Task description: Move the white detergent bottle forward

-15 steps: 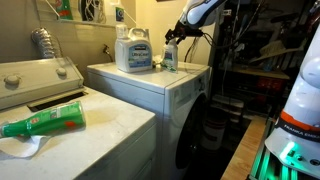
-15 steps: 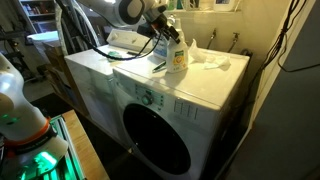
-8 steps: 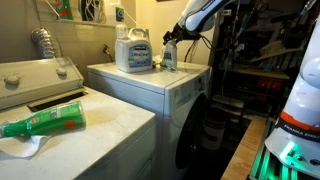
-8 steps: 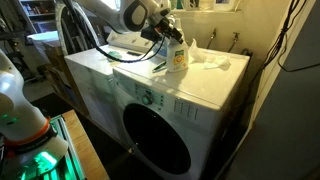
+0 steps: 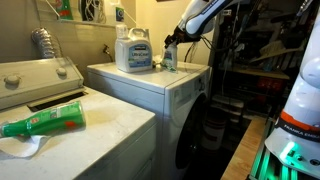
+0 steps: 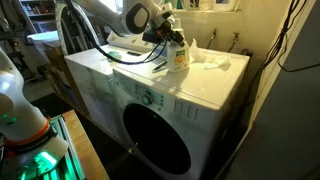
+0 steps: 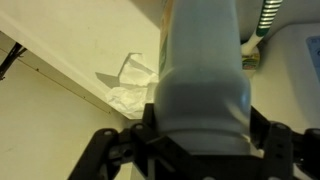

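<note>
The white detergent bottle (image 5: 170,58) stands upright on the front-loading machine's top (image 5: 150,80), near its back and beside the big jug. It also shows in an exterior view (image 6: 179,56). My gripper (image 5: 169,43) reaches it from the side in both exterior views (image 6: 166,38). In the wrist view the bottle (image 7: 205,60) fills the middle. My gripper's (image 7: 200,140) black fingers are on both of its sides, starting to close on it. The bottle's base and label are hidden there.
A large whitish jug with a blue label (image 5: 133,50) stands next to the bottle. Crumpled white paper (image 6: 212,62) lies behind it by the wall. A green bottle with a red patch on its label (image 5: 45,122) lies on the neighbouring machine. The machine's back edge (image 6: 150,92) is close.
My arm has shifted a little closer over the bottle. The bottle stands in about the same place.
</note>
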Robot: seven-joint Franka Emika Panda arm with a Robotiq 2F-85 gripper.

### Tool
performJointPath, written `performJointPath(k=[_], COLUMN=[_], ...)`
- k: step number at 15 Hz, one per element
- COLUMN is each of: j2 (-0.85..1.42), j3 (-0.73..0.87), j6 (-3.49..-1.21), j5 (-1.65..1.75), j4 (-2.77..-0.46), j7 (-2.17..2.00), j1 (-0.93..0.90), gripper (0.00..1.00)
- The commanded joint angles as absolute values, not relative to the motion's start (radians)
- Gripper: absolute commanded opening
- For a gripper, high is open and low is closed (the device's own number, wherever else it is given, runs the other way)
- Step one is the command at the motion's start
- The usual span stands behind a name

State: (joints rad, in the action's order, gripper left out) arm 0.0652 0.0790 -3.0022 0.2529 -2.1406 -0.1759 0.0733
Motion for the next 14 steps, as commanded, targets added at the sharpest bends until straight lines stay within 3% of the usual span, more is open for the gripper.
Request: performJointPath(k=[1, 14], j2=[0.068, 0.017], j3=[0.100, 0.209], j6=[-3.014, -3.016], j5=[0.317, 0.591], j4=[-2.124, -2.017], j7=[-0.214, -0.517], j1=[0.073, 0.090], gripper=[0.60, 0.58])
